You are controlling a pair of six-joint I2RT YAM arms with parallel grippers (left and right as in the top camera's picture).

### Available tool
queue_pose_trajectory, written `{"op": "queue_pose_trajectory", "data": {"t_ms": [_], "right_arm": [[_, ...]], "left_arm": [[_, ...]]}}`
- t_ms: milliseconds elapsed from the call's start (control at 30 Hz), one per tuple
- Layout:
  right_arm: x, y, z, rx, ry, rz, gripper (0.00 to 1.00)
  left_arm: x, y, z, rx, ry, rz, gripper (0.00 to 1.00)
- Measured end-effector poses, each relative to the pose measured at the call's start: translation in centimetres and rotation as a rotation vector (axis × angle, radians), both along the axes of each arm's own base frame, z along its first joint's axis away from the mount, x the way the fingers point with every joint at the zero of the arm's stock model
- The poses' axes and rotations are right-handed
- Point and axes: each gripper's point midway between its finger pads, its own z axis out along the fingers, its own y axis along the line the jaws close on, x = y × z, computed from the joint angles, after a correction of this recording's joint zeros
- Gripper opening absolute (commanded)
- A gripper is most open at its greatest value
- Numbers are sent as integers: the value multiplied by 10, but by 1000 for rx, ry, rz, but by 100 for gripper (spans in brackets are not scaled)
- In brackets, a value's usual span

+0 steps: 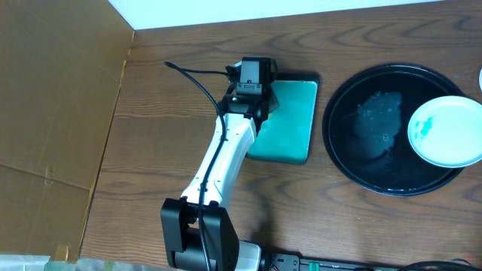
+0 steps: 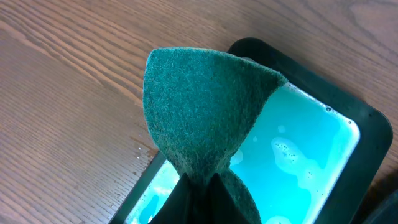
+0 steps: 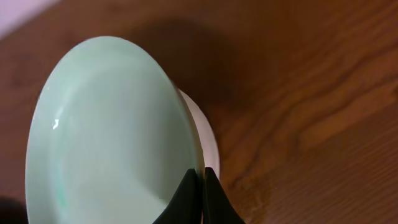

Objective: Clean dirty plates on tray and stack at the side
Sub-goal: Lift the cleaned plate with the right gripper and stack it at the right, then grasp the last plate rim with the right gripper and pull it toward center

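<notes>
The black tray (image 1: 354, 98) lies at the right of the table, wet in the middle. One white plate (image 1: 449, 132) with a teal smear is held above its right side. My left gripper (image 2: 205, 186) is shut on a green sponge (image 2: 199, 106) and holds it over the teal rectangular tray (image 2: 267, 51) of soapy water; it also shows in the overhead view (image 1: 261, 103). My right gripper (image 3: 203, 179) is shut on the rim of that white plate (image 3: 106, 124), held tilted over the wood table. The right arm is outside the overhead view.
The teal rectangular tray (image 1: 290, 124) sits left of the black tray. Brown cardboard (image 1: 53, 113) covers the left side. A power strip (image 1: 316, 263) lies at the front edge. A white sliver (image 1: 480, 75) shows at the far right edge.
</notes>
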Motion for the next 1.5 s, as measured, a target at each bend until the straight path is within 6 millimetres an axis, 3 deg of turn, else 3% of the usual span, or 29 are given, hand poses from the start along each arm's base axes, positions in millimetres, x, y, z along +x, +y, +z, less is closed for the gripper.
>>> {"op": "queue_pose_trajectory", "data": {"t_ms": [133,233,300,367,467,600,667,733,867,1100,1333,1500], "right_arm": [[4,-3,-36,28,48,-19,41],[4,2,-46,59,58,-3,55],[6,10,-44,93,41,22,65],[4,21,-39,138,37,53,69],[-4,39,-20,178,37,92,69],[-26,71,30,176,34,138,70],[-38,86,48,162,45,156,79],[-53,101,54,157,96,168,80],[-75,124,35,162,232,175,81],[-87,156,-16,141,304,225,81],[-108,160,-54,147,355,214,76],[-113,162,-68,158,347,210,68]], "left_arm": [[0,0,0,0,0,0,8],[0,0,0,0,0,0,7],[0,0,0,0,0,0,7],[0,0,0,0,0,0,7],[0,0,0,0,0,0,7],[0,0,0,0,0,0,7],[0,0,0,0,0,0,7],[0,0,0,-2,-1,2,7],[0,0,0,-4,-2,6,7],[0,0,0,-4,-2,6,7],[0,0,0,-4,-2,6,7],[0,0,0,-4,-2,6,7]]}}
